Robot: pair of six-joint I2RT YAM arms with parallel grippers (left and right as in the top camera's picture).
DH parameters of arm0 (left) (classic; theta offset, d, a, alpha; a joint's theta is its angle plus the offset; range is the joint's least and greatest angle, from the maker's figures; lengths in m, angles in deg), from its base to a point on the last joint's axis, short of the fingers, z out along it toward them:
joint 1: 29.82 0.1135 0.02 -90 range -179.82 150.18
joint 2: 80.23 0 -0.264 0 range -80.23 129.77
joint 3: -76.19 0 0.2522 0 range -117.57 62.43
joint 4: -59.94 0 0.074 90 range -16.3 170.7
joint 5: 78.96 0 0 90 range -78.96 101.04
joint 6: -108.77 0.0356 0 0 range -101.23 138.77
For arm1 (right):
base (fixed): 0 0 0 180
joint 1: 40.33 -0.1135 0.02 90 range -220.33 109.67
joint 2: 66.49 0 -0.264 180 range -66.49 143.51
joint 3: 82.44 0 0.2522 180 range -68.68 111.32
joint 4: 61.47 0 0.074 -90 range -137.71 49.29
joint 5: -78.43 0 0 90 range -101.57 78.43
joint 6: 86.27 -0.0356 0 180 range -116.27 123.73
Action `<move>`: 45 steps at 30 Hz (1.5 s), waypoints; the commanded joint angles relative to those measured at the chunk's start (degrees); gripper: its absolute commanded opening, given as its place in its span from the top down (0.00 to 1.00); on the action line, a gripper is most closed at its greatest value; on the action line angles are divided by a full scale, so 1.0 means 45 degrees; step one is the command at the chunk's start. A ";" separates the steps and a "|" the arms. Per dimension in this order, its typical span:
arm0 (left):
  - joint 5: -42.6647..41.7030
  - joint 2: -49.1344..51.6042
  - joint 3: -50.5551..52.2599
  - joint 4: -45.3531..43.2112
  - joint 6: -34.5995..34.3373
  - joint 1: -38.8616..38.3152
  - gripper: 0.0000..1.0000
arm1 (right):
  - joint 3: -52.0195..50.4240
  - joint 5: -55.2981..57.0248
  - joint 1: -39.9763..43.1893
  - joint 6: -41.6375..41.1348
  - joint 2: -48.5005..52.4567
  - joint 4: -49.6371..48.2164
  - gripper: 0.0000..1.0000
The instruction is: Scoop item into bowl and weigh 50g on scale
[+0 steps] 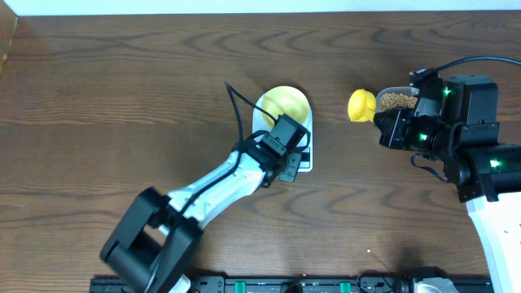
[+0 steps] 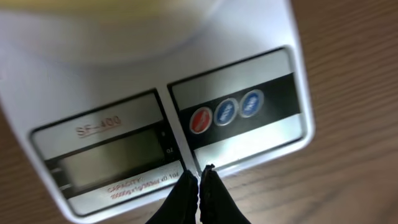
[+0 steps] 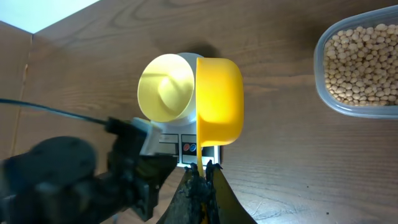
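While the left gripper [image 2: 200, 177] hangs over the near edge of the white flat kitchen scale [image 2: 261, 31], its two black fingers are pressed together with nothing between them, and the tips point down just in front of the seam between the grey display [image 2: 106, 163] and the strip with one red and two blue round buttons [image 2: 226, 112]. Whether the tips touch the scale cannot be told, and the display is too blurred to read. The small round pale yellow-green bowl [image 3: 163, 87] stands on the platform of the scale, at the far side from the display, and its inside shows only its own smooth surface. The right gripper [image 3: 202, 169] pinches the thin handle of a bright yellow plastic scoop [image 3: 219, 99], so the jaws are closed on that handle and the cup of the scoop stands out ahead of the fingers. From the overhead view the scoop is in the air between the scale and a clear rounded-rectangular plastic tub [image 3: 318, 56], just beside the tub and apart from the bowl; in the right wrist view it only seems to overlap the bowl. What is in the cup of the scoop cannot be told. The many small round tan-beige beans [image 3: 364, 59] lie in the tub, which rests on the dark brown wooden table [image 1: 122, 81] to the right of the scale, close under the right arm.
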 commanded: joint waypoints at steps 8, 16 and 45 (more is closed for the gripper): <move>0.0306 0.0330 0.0053 -0.0753 -0.0117 -0.0029 0.93 | 0.0248 -0.0063 0.0087 0.0248 -0.0112 -0.0024 0.99; 0.0699 0.0350 0.0053 -0.1365 -0.0117 -0.0029 0.93 | 0.0248 -0.0063 0.0087 0.0253 -0.0112 -0.0029 0.99; 0.0738 0.0806 0.0063 -0.1651 -0.0121 -0.0029 0.93 | 0.0248 -0.0068 0.0087 0.0238 -0.0112 -0.0073 0.99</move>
